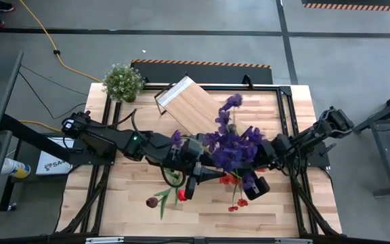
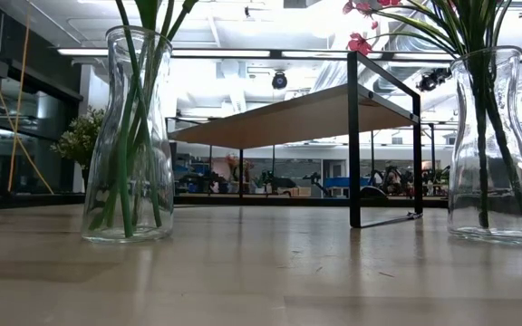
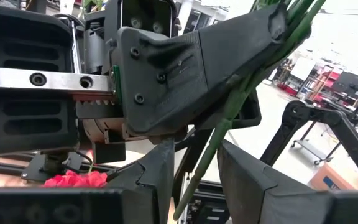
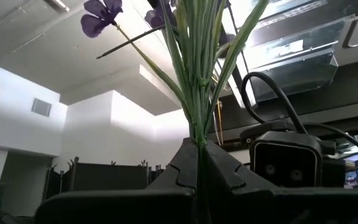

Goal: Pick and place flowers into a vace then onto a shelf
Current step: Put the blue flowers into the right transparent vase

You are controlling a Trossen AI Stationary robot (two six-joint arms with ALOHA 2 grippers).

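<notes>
My right gripper (image 4: 197, 149) is shut on a bunch of green stems of the purple spray (image 1: 232, 146), which it holds up over the table's middle. My left gripper (image 3: 194, 168), level beside it (image 1: 215, 176), has its fingers apart with green stems (image 3: 207, 155) running between them. Two glass vases stand on the table, one on the left (image 2: 134, 136) and one on the right (image 2: 497, 145), each with stems in it. Red blossoms (image 1: 232, 179) and a maroon tulip (image 1: 153, 202) lean out toward the near edge. The shelf (image 1: 188, 102) stands at the far middle. My right gripper pinches several stems of the purple spray (image 4: 197, 134) between its two shut fingers. The fingers slant upward and lie along the stems, which rise out past the fingertips to the blossoms (image 4: 101, 15). The stems' lower ends are hidden by the gripper. Of my left gripper, I cannot tell whether its fingers (image 3: 244, 174) touch the stems between them.
A bushy potted plant (image 1: 122, 81) stands at the table's far left corner. A thin black frame (image 1: 279, 91) runs around the far right of the table. The shelf's black legs (image 2: 353, 136) stand between the two vases in the low view.
</notes>
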